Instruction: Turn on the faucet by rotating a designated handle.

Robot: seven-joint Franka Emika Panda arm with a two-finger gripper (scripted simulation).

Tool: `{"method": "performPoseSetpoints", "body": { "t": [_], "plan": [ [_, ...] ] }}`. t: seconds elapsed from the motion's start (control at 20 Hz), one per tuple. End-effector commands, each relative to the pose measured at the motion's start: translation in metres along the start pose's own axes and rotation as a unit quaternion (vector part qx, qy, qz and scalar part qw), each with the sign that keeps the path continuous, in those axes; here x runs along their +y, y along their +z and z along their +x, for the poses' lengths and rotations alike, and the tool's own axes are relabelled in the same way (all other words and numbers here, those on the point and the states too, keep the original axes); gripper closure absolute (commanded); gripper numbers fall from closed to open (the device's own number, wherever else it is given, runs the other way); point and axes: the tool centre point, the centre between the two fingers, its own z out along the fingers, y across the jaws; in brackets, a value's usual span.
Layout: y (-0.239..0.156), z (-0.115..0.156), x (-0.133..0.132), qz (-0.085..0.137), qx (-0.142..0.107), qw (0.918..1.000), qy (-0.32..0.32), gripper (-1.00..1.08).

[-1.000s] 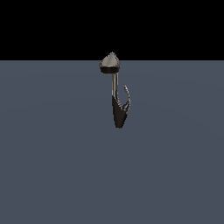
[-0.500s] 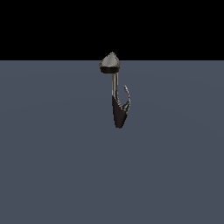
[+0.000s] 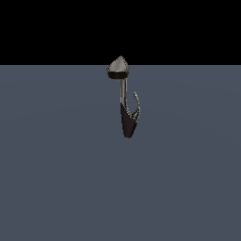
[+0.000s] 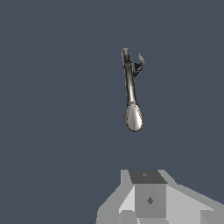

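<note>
The faucet (image 3: 126, 101), upright mid-bench, was judged unreached, its curved prong (image 3: 137, 103) untouched, an approach being required; the gripper's (image 4: 148, 203) state could not be told.

Gripper (image 4: 151, 205) (wrist view only), state unclear

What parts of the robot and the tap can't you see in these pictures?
- Arm: absent from the exterior view, which shows only the faucet on the grey floor.
- Gripper: the wrist view's edge cuts it off; no fingertips show, so open or shut is unknown.
- Side prong: too thin and small in both views to show detail.
- Faucet's base: in the wrist view it lies behind the stem and head.
</note>
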Motion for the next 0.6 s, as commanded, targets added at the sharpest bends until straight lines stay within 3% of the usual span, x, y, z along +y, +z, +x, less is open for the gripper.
{"method": "performPoseSetpoints", "body": {
  "t": [0.0, 0.3, 0.55],
  "plan": [
    [0.009, 0.017, -0.003, 0.018, -0.012, 0.9992, 0.034, 1.08],
    [0.034, 0.059, -0.006, 0.059, -0.043, 0.9902, 0.119, 1.08],
    [0.059, 0.094, -0.005, 0.091, -0.07, 0.9746, 0.193, 1.08]
  ]
}}
